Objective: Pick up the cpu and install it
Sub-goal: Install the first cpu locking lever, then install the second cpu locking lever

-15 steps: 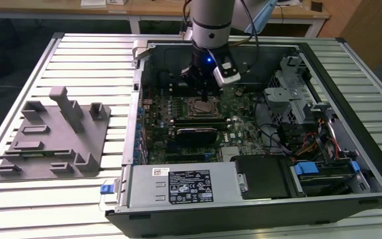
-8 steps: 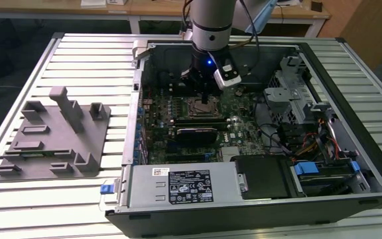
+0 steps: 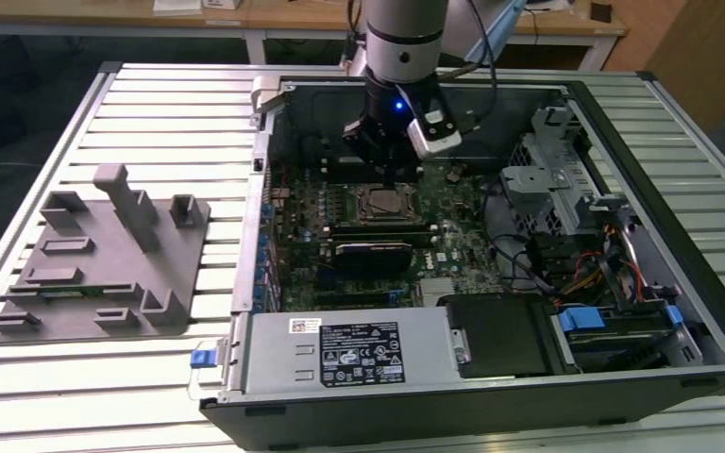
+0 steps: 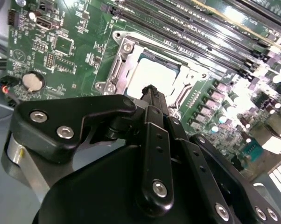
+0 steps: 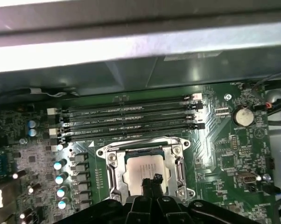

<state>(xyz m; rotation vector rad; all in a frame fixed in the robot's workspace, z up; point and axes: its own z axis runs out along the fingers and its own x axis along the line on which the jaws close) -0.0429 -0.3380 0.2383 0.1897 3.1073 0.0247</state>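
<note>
Nearest me, 1 open PC case (image 3: 615, 377) on the slatted table (image 3: 35, 377); 1 grey tray (image 3: 98, 260) lies at its 9 o'clock. Mid-case, 1 cpu (image 4: 152, 74) sits flat in the socket (image 5: 147, 170). Just above it, 1 gripper (image 4: 151, 89), fingers pinched together, gripping nothing. Beyond, at 12 o'clock, 4 RAM slots (image 5: 131, 122).
</note>
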